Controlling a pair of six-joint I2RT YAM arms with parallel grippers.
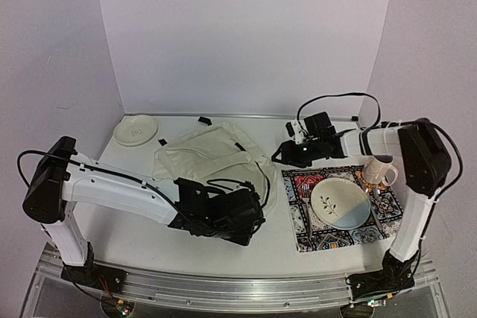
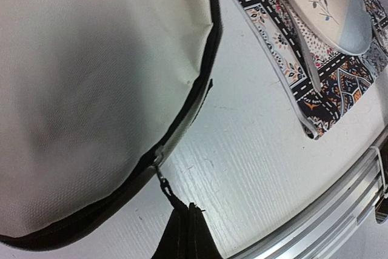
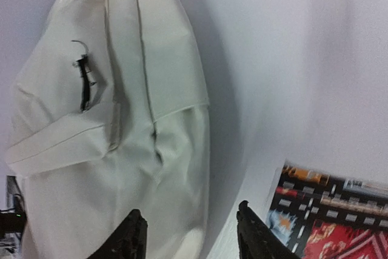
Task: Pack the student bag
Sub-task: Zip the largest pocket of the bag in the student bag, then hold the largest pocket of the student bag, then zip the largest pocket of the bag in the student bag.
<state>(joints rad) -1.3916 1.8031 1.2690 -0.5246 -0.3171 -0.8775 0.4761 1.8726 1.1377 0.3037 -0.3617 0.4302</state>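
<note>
**A:** Where is the student bag (image 1: 212, 156) lying?

**B:** It is lying flat on the table (image 1: 149, 240), left of centre. Its dark zipper (image 2: 200, 83) is running along the curved edge nearest the arms. The zipper pull (image 2: 162, 177) is hanging off that edge and leading straight into the left gripper (image 2: 185, 235).

**A:** So the left one is gripping it?

**B:** It is looking that way. The jaws are pressed together with the pull trailing into them, so I am judging this to be a zipper step (opening or closing, I cannot tell which).

**A:** And the right gripper (image 3: 190, 208)?

**B:** It is hovering over the bag's far right side. Its fingers (image 3: 130, 238) are standing apart with nothing between them.

**A:** How should the pull be going?

**B:** The left arm should be drawing along the line of the zipper and following the curve, not tugging outward. The fabric is soft and will probably be sliding or bunching otherwise. The right arm could be pressing or pinching the cloth nearby, so the slider is working against something firm.

**A:** Anything close by to worry about?

**B:** The patterned mat (image 1: 302, 221) is sitting just beside the bag on the right. It is carrying a plate (image 1: 340, 203) and a mug (image 1: 378, 172), and a dragged bag might be nudging it. A small dish (image 1: 136, 130) is resting at the far left, apart from the action
</note>
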